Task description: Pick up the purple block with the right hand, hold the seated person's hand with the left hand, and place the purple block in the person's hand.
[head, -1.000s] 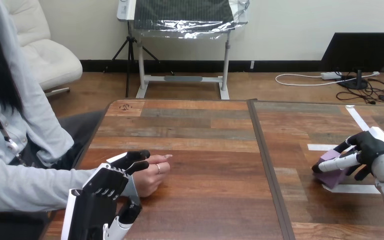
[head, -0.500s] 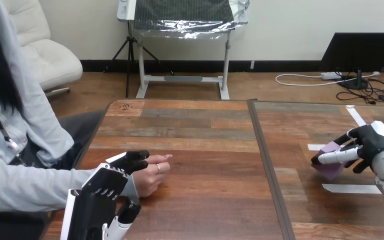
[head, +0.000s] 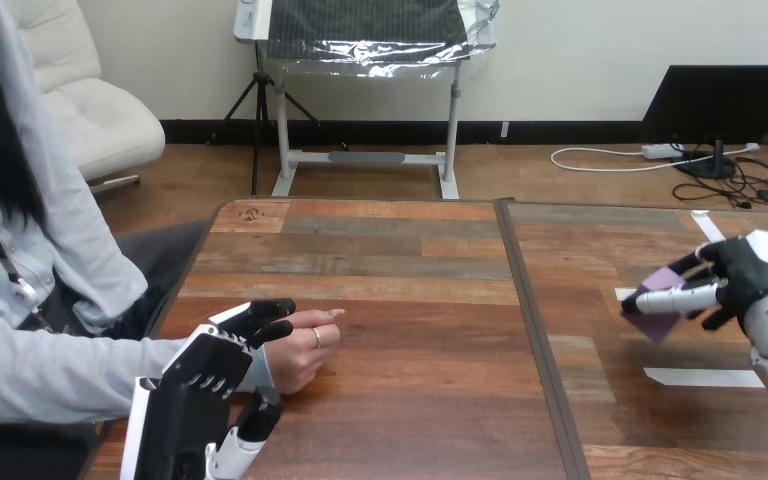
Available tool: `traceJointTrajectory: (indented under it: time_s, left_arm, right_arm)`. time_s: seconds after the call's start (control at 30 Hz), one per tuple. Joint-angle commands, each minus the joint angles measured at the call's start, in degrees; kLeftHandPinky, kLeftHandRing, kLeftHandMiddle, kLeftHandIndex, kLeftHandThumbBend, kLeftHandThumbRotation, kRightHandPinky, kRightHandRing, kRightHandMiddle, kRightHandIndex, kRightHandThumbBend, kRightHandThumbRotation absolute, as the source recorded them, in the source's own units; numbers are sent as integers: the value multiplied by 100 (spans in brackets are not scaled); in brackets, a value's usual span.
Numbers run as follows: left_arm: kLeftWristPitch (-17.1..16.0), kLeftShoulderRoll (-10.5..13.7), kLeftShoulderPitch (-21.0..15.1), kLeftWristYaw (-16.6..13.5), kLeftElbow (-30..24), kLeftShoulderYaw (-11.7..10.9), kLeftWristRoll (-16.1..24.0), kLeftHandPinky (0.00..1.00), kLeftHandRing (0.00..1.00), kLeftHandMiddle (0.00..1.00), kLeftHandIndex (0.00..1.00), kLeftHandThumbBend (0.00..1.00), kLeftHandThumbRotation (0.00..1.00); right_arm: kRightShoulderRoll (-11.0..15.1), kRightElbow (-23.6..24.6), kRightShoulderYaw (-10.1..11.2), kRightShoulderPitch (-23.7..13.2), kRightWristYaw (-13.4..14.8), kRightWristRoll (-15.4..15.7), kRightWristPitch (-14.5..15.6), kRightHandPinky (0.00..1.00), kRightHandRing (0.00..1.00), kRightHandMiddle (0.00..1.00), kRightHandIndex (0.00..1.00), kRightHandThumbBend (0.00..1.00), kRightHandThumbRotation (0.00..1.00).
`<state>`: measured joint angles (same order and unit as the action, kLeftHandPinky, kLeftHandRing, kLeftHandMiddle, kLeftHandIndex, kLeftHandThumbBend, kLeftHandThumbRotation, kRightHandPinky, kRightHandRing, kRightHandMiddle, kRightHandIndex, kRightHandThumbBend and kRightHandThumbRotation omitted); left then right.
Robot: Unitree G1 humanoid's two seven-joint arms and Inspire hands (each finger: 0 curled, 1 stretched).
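Counting up: one purple block (head: 652,322), one person's hand (head: 300,352), two robot hands. The right hand (head: 745,282) pinches the block at its fingertips, just left of its palm, raised above the table's (head: 410,300) right side. The left hand (head: 215,362) lies over the person's hand near the left edge; whether it grips, I cannot tell.

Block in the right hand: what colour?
Purple. The block shows best in the head view, pinched in the right hand above the table.
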<state>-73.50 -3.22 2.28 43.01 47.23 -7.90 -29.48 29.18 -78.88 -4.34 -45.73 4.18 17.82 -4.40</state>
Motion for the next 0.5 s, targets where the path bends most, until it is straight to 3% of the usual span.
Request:
traceJointTrajectory:
  time_s: [0.0,0.3,0.47]
  left_arm:
    - [-48,-40,-191,-257,-182,-32,317,76,80,74,69,77,55]
    - [-357,-35,-234,-1133,-71,-314,1301,76,81,76,72,79,52]
    - [-517,-37,-264,-1753,-95,-645,2179,78,82,77,74,81,51]
  right_arm:
    - [-47,345,98,-248,139,-105,-215,41,49,54,53,79,0]
    - [-102,427,200,-259,81,-226,-408,41,49,54,53,79,0]
    - [-145,512,211,-243,68,-307,-570,37,46,53,52,79,0]
